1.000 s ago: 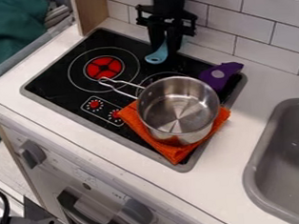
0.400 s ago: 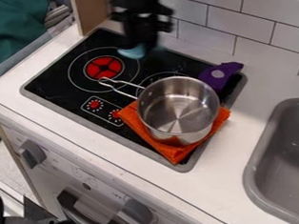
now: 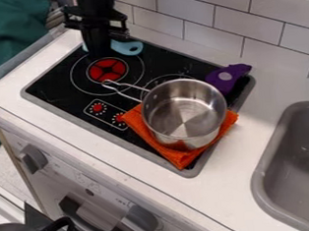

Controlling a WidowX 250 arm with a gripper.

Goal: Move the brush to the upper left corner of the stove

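Over stove's (image 3: 48, 87) back-left part, blk gripper (image 3: 99, 56) hangs, fingers clamped on lt-blue brush (image 3: 129, 48), which pokes out both sides. Metal pot (image 3: 185, 110) sits on orange cloth (image 3: 180, 158) at stove's front-right, handle twd stove's left side. Purple item (image 3: 222, 84) lies nr stove's back-right corner; gray sink (image 3: 290, 138) is R of stove.

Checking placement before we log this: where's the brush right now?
Camera view, upper left: the light-blue brush shows on both sides of the gripper, near the upper left end of the stove, just above the red burner in the image.
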